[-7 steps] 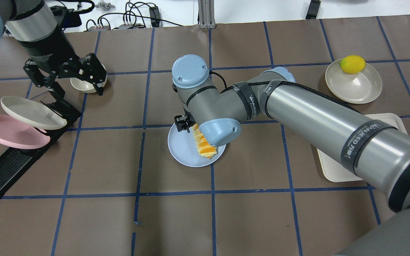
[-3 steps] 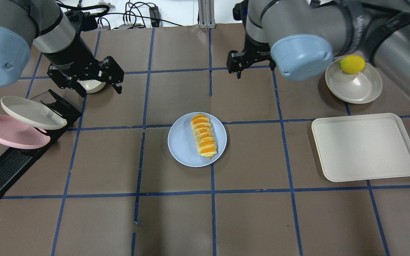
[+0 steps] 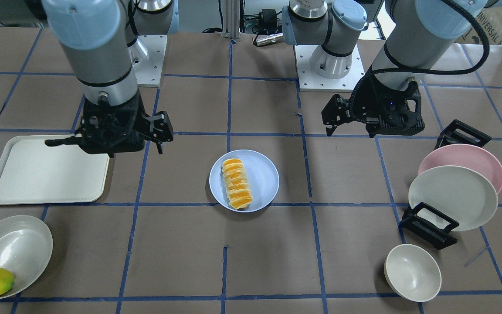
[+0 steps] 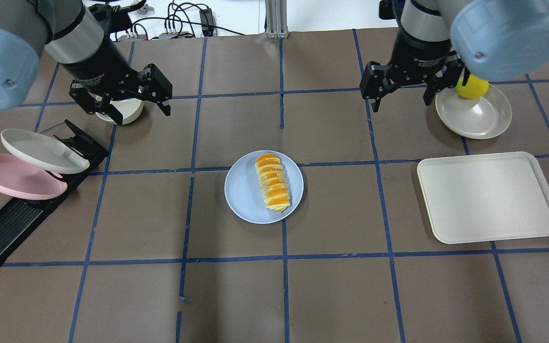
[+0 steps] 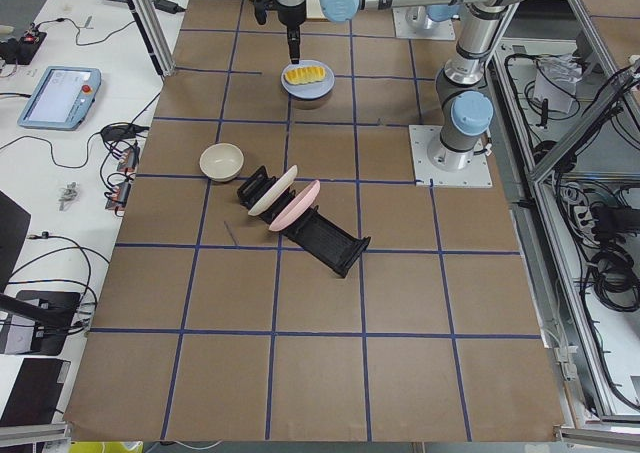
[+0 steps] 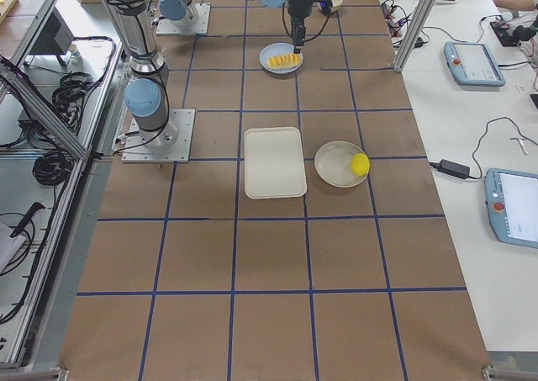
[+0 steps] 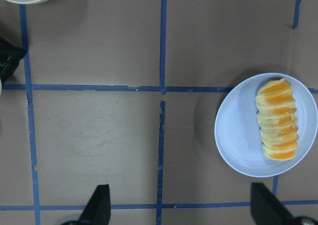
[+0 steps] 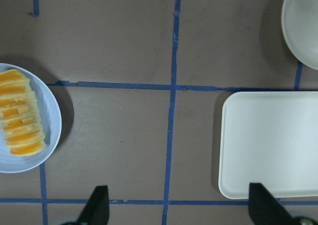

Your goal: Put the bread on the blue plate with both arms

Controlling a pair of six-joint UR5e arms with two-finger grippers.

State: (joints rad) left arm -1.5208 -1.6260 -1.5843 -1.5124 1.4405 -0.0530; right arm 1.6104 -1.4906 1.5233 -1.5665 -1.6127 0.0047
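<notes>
Left fingers [image 4: 161, 95]: spread wide, nothing between them; they hang over the left counter [image 4: 331, 286], well short of a small bowl [image 4: 123, 112], well apart from the plate.
Right fingers [image 4: 372, 90]: likewise parted and empty, over the counter between the plate and the tray. Both wrist views show bare counter between the tips.
Rack [image 4: 12, 219]: black, slotted, angled on the counter. It props a pink plate [image 4: 12, 176] and a cream-white plate [image 4: 41, 151] tilted on edge, probably so each can be taken by the rim.
Small bowl: cream, deep, smooth, glossy, upright.
Blue plate [image 4: 243, 193]: round, pale, matte, flat on the counter near the middle, between the two arms.
Bread [image 4: 272, 182]: lies lengthwise on the plate, right of its centre, wholly inside the rim. Ridged slices, orange crust with cream bands. Looks soft and light.
Reading: bread is placed and neither arm holds it, so the task looks done.
Lemon [image 4: 474, 88]: smooth, yellow, at the far edge of a shallow cream dish [image 4: 477, 119], partly hidden by the right arm.
Tray [image 4: 489, 197]: cream, rectangular, rounded corners, low raised lip.
Counter: brown paper, blue tape grid.
</notes>
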